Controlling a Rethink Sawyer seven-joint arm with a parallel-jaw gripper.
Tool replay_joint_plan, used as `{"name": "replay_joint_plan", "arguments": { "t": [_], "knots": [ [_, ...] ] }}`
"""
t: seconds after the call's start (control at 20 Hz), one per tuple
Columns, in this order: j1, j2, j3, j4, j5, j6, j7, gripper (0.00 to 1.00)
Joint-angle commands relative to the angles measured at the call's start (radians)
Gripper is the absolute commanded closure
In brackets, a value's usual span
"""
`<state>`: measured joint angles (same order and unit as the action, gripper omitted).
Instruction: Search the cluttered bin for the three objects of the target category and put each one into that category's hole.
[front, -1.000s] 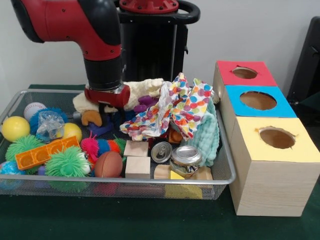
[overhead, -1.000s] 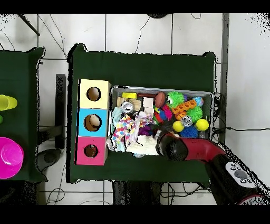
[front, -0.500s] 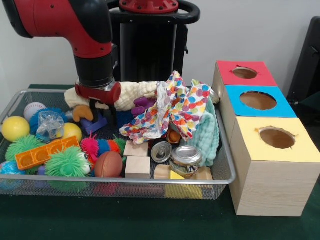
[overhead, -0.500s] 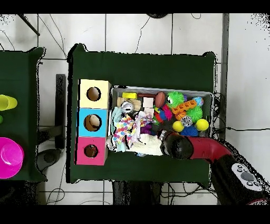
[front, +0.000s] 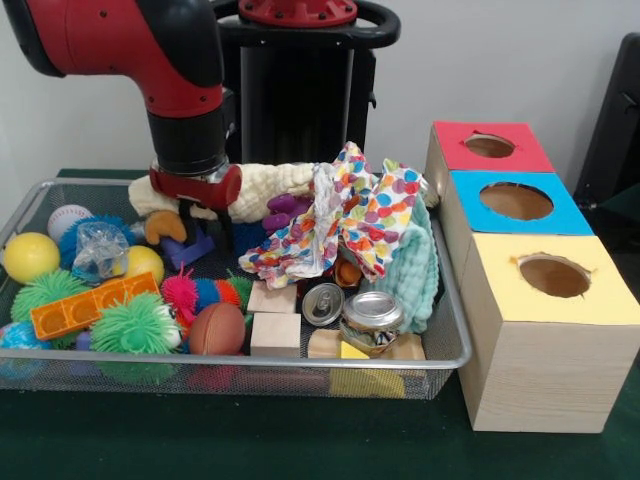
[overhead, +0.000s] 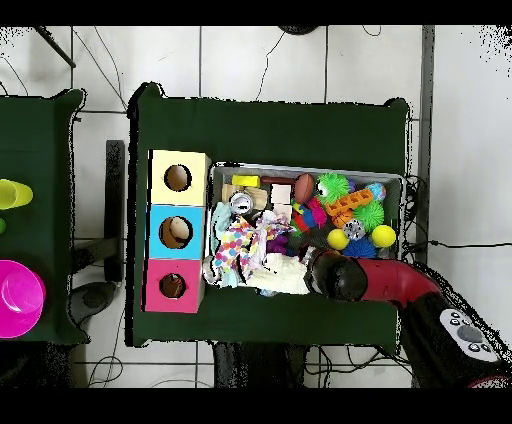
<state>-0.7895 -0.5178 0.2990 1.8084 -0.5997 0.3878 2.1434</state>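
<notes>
Hanging over the far left part of the bin (front: 440, 330), the gripper (front: 197, 222) sits low above the clutter, with its red collar just in front of a cream cloth (front: 262, 187). The jaws are released. Just beside the gripper, at about 8 o'clock from it in the front view, an orange-tan figure (front: 165, 227) lies on a purple toy (front: 190, 248); whether the jaws touch it I cannot tell. The duck and the tiger I cannot find in either view.

At 3 o'clock from the gripper, a dotted cloth (front: 345, 215) is heaped up high, with a pale green cloth (front: 412, 270) beside it at the right wall. In front of these, two cans (front: 372, 312) stand among wooden blocks (front: 275, 333). At the left end of the bin are a yellow ball (front: 30, 256), a white ball (front: 68, 219), green spiky balls (front: 135, 325), an orange brick (front: 92, 303) and a brown ball (front: 217, 328).

On the green worktop (front: 250, 440), touching the right side of the bin, stands a wooden box (front: 545, 375) with three holes, under red, blue and yellow tops. In the overhead view the arm (overhead: 385, 283) comes in from 4 o'clock and its end covers the near edge of the bin (overhead: 402, 200).
</notes>
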Motion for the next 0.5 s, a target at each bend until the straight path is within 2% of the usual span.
{"name": "replay_joint_plan", "arguments": {
  "t": [0.05,0.3,0.5],
  "knots": [
    [-0.004,-0.019,0.023,-0.067,-0.074,0.238,-0.27,0.0],
    [-0.011,-0.082,0.032,-0.066,-0.071,0.275,-0.303,0.0],
    [-0.021,-0.091,0.045,-0.07,-0.07,0.31,-0.318,0.0]
  ]
}}
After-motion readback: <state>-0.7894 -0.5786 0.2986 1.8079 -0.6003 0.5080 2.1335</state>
